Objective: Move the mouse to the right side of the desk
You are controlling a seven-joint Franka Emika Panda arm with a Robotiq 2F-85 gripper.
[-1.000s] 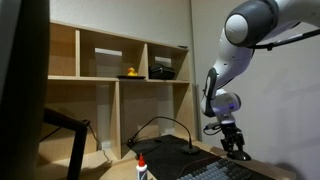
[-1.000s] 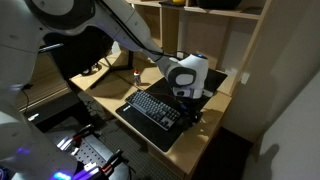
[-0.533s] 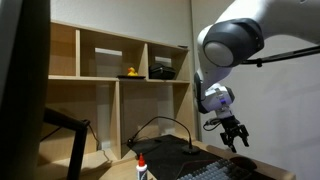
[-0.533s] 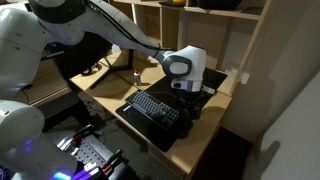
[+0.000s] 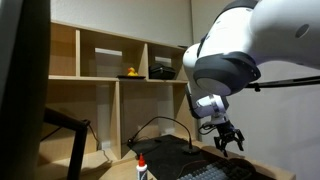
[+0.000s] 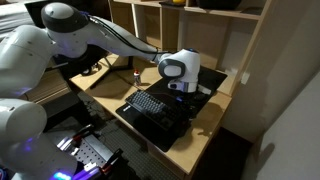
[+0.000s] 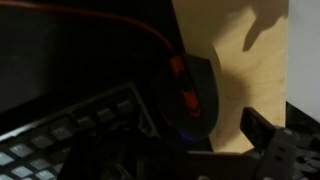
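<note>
Arm (image 5: 240, 45): glossy white, bulbous rounded shells, grey bands at the joints, grey disc on wrist housing. Claw (image 5: 227, 143): matte black, two-fingered.

No readable text: keyboard (image 7: 70, 120) key legends blurred – bottle (image 5: 141, 168) too small to read.

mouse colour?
The mouse is black with red trim. It shows best in the wrist view.

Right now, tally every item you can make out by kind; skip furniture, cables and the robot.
Keyboard: 1
Mouse: 1
Yellow duck: 1
White bottle with red cap: 1
Dark item on the shelf, kind unclear: 1
Gooseneck microphone: 1
Desk mat: 1
Tray under the duck: 1
Total: at least 8
</note>
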